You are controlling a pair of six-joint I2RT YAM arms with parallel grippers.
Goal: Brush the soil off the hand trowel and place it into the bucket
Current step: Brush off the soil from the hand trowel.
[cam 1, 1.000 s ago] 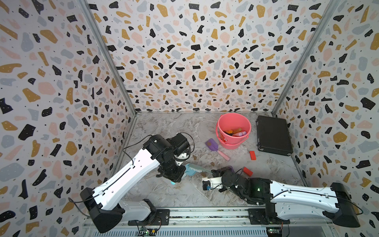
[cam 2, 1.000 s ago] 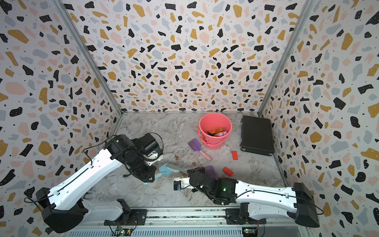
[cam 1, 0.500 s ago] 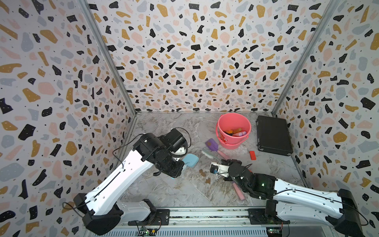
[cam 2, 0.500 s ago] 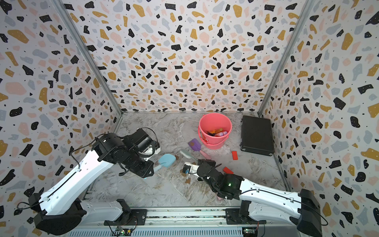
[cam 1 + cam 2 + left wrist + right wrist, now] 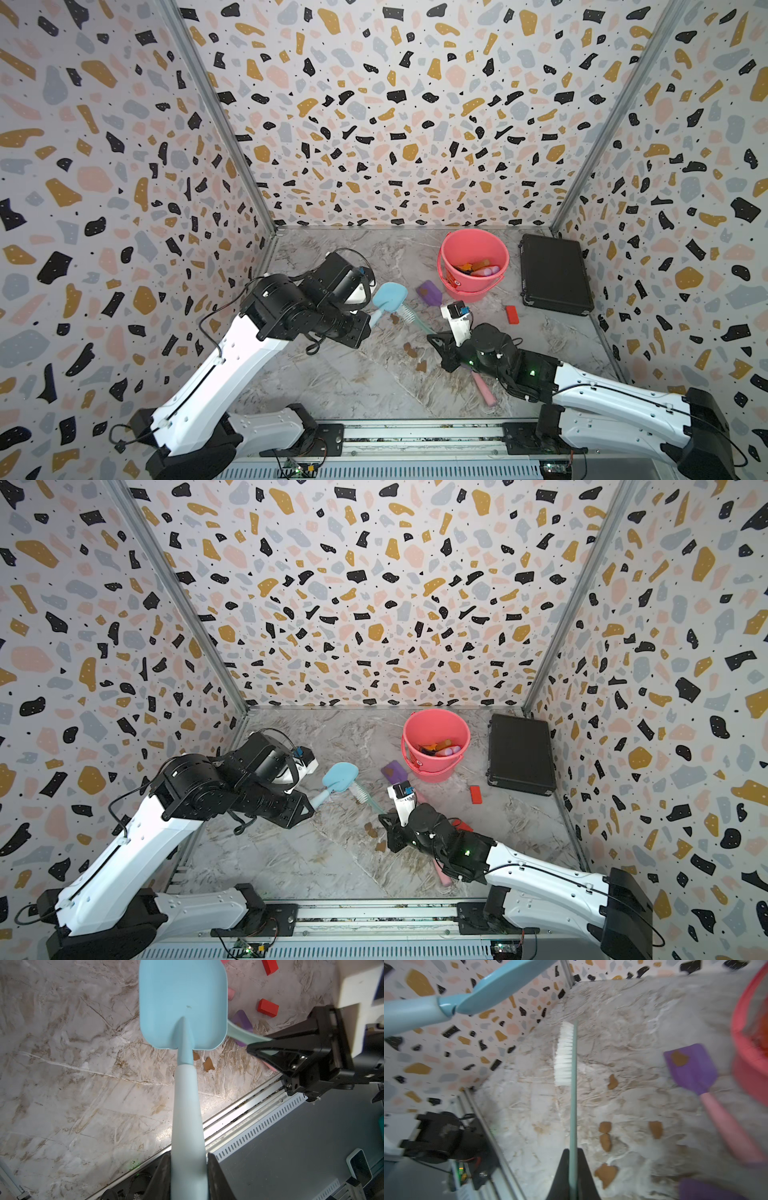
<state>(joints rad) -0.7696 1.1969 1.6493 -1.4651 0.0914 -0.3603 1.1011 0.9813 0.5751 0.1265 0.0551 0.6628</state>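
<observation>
Clamped on the pale handle of the light-blue plastic hand trowel (image 5: pixel 182 1001) are the jaws of the left gripper (image 5: pixel 188 1159), and the blade is held up off the floor. The right gripper (image 5: pixel 573 1153) is pinched tight on the thin green stem of the white-bristled brush (image 5: pixel 564 1053). Its bristles are seen just beside the blade's edge, but contact cannot be judged.

Open room is left on the grey marble-patterned floor (image 5: pixel 332 386) toward the front metal rail (image 5: pixel 415 434). The soil (image 5: pixel 411 351), small brown blobs, is scattered between the grippers, and one blob is carried on the purple-bladed, pink-handled trowel (image 5: pixel 429 292).

Beyond that the round coral-pink plastic bucket (image 5: pixel 473 289) is found, mouth open, near the back, well apart from the blue blade. A small sticker (image 5: pixel 456 284) is spotted on its side, its print too small to be read.

A red block (image 5: pixel 512 314) and a flat black case (image 5: pixel 552 274) are seen by the right-hand wall. Everything is enclosed by terrazzo-patterned walls (image 5: pixel 374 124).
</observation>
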